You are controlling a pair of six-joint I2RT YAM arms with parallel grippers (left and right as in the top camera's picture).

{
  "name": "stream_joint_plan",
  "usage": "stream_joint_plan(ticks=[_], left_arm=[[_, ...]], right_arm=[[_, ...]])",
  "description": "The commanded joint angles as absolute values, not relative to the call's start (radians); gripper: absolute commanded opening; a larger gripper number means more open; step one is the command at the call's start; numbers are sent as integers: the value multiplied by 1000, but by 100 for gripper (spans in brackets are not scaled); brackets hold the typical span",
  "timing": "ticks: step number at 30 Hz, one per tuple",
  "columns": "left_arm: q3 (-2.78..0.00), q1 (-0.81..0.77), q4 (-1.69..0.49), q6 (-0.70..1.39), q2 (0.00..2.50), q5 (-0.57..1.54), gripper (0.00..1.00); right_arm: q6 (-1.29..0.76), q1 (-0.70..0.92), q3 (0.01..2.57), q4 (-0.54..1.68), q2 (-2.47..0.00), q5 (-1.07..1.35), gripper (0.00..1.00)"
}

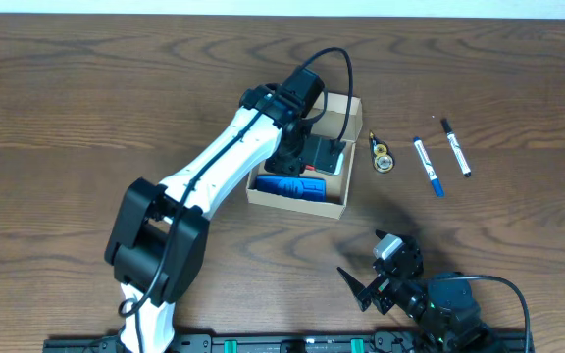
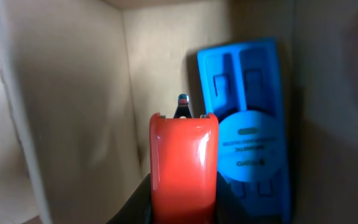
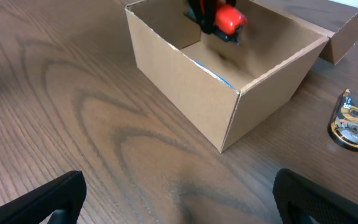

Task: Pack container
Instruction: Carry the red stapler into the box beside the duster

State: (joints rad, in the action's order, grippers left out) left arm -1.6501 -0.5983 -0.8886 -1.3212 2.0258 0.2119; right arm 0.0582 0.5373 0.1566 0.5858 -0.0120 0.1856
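**Near edge.** The right pincer (image 1: 373, 267) sits low over the dark brown wood-grain surface (image 1: 86, 108). Its two black fingers (image 3: 48, 199) are spread wide with nothing between them, and they face the box.

**Centre.** The small rectangular tan-brown cardboard box (image 1: 295, 203) stands on the surface just beyond the right pincer.
- It is plain and unmarked, with raw cut edges along its rim.
- The top is open, and the hinged flap lid (image 3: 344, 34) stands back on the far right side.
- A flat bright blue moulded plastic case (image 2: 253, 143) with a round printed label lies on the box floor against the near wall.

**Left arm.** The white-and-black left arm (image 1: 214, 162) reaches from the near left into the box. There the left pincer (image 2: 184, 208) is closed upon a glossy red rounded plastic object (image 2: 184, 162). The object is held above the box floor beside the blue case. What it is cannot be told.

**Right of the box.** A small gold-and-black tape roller (image 1: 382, 157) lies on the surface, near the box but apart from it.

**Further right.** A white marker with a blue cap (image 1: 427, 167) lies on the surface. A white marker with a black cap (image 1: 455, 147) lies just beyond it. The two are side by side, not touching, and angled alike.
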Motion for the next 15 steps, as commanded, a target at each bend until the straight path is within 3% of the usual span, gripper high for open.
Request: stream_joint_plan(ticks=[1, 15], left_arm=[[-1664, -593, -889, -1346, 2056, 176, 6], [-1664, -550, -820, -1259, 2123, 178, 6]], right_arm=[[46, 547, 153, 587, -7, 183, 99], [46, 547, 153, 587, -7, 183, 99]])
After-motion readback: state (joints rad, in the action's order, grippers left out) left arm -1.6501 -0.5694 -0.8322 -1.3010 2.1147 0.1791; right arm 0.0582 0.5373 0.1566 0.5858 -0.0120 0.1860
